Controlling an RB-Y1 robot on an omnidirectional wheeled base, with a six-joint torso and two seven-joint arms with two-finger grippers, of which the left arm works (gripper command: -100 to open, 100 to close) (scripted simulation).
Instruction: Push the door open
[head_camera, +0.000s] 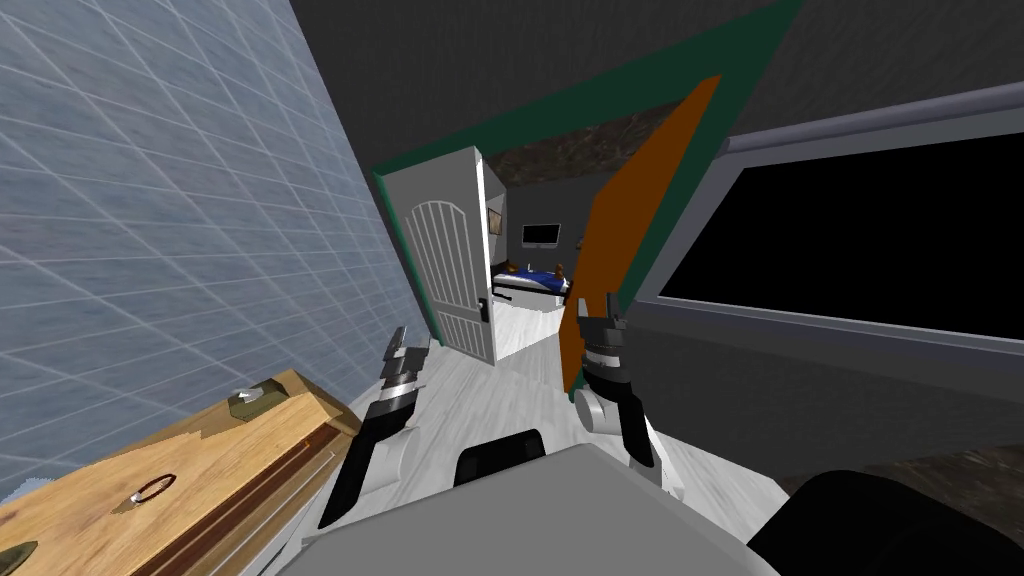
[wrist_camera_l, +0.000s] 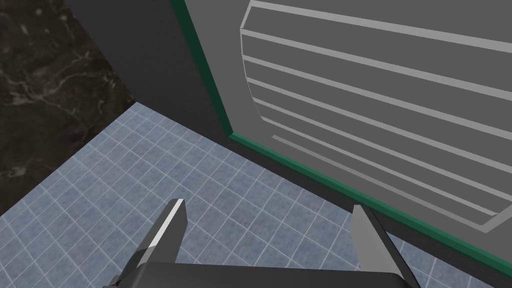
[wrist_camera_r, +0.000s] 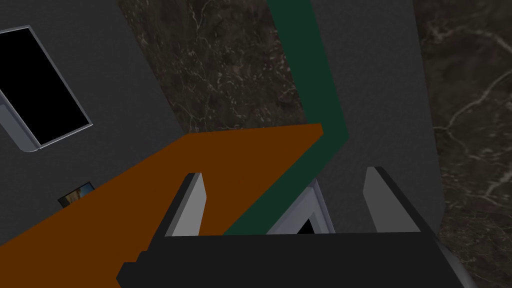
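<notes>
From the head, the orange door (head_camera: 640, 220) is a flat, plain slab standing ajar at the right side of a doorway edged by a green frame (head_camera: 600, 95). At the left side stands a white door (head_camera: 450, 260) with an arched, ribbed panel and a dark handle. Between the two leaves a bed (head_camera: 535, 280) with a blue cover shows in the room beyond. The right gripper (head_camera: 603, 312) is raised at the orange door's hinged edge; I cannot tell whether it touches. The left gripper (head_camera: 398, 350) hangs over the pale plank floor (head_camera: 480, 390), short of the white door. A blue-grey tiled wall (head_camera: 150, 200) runs along the left above a grained wooden cabinet (head_camera: 150, 480), and a grey-framed window (head_camera: 860, 240) with a black pane is on the right. At the left wrist, the two blade fingers stand wide apart with nothing between them, before the tiled wall, the green frame and the white door's ribs; a dark marbled surface (wrist_camera_l: 45, 100) lies beside them. At the right wrist, the fingers are likewise spread wide and hold nothing, with the smooth orange door behind one of them and the green frame behind the gap.
</notes>
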